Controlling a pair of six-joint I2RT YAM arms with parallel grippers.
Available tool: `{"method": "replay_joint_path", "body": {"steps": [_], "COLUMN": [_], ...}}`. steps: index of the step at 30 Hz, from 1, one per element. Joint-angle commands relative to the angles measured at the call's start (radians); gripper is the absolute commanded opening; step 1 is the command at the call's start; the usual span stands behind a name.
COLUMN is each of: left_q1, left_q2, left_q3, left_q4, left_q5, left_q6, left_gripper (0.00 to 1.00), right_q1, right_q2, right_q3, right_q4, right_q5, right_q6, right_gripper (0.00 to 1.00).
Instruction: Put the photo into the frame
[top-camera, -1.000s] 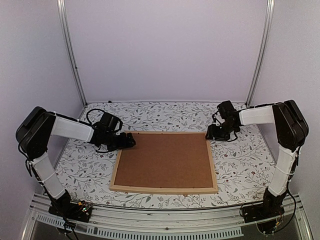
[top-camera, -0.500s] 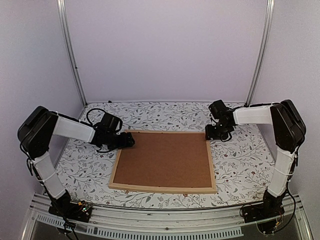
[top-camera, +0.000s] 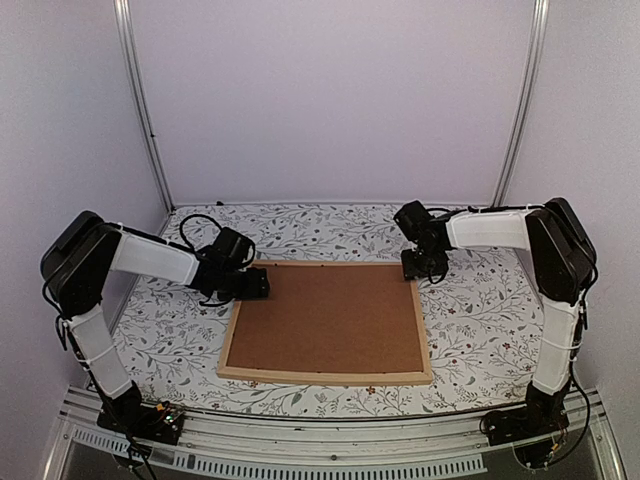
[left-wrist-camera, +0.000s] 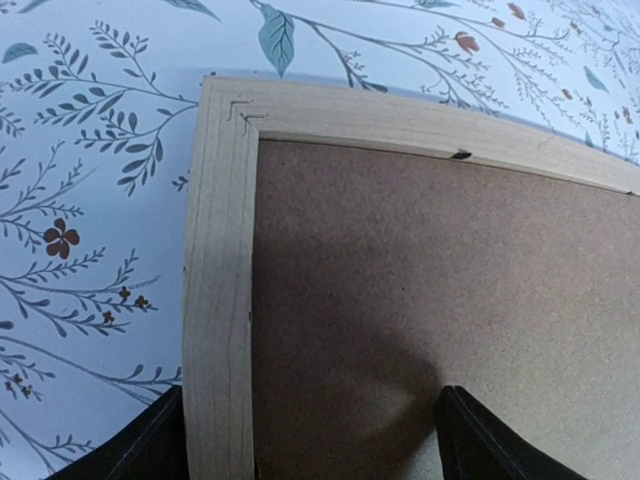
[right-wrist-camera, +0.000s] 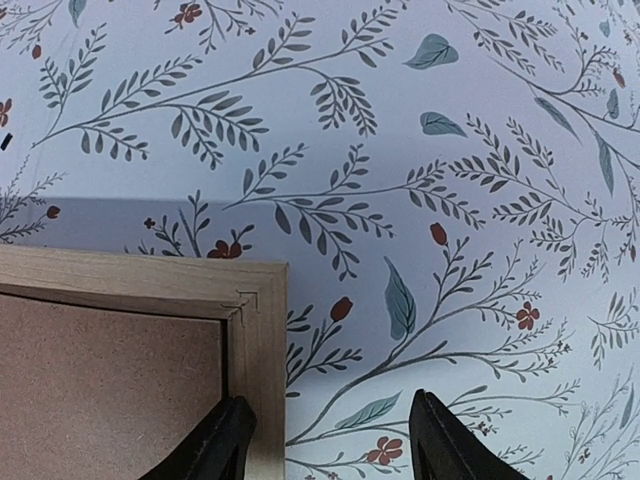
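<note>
1 large rectangular light-wood frame (top-camera: 325, 378), flat mid-table; brown fibreboard backing (top-camera: 325, 318) hides its inside from me. Left gripper (top-camera: 256, 284): jaws parted astride far-left rail. Right gripper (top-camera: 420, 266): jaws parted at far-right corner, fingertips in view.

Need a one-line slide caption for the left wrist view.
Open left gripper straddling the frame side rail near a corner, brown backing board inside it, floral tablecloth beneath.
</note>
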Motion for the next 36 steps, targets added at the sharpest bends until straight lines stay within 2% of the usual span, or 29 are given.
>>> {"method": "replay_joint_path", "body": {"steps": [1,9,14,19,26,31,36], "left_q1": [-0.123,-0.143,-0.143,-0.135,-0.098,-0.074,-0.061], "left_q2": [0.038,0.039,0.004,-0.057,-0.113,-0.143,-0.147], "left_q3": [0.037,0.047,0.053,0.051,0.039,0.018,0.012], "left_q4": [-0.008,-0.048,-0.084,-0.110,-0.095,-0.063,-0.061], "left_q5": [0.162,0.106,0.053,0.000,0.030,0.074,0.085], "left_q6": [0.005,0.000,0.008,0.021,0.029,0.026,0.020], "left_gripper": [0.83,0.83,0.87,0.91,0.96,0.98,0.98], "right_q1": [0.162,0.218,0.198,0.113,0.004,-0.057,-0.092], "right_q2": [0.133,0.192,0.154,0.016,-0.151,-0.180,-0.156], "right_q3": [0.004,0.022,0.011,-0.041,-0.095,-0.137,-0.169], "right_q4": [0.022,-0.007,0.000,0.043,0.085,0.144,0.190], "right_q5": [-0.181,-0.093,-0.093,-0.174,-0.313,-0.461,-0.515], "right_q6": [0.024,0.051,0.039,0.006,-0.021,-0.025,-0.014], "right_gripper": [0.59,0.59,0.61,0.62,0.64,0.64,0.63]}}
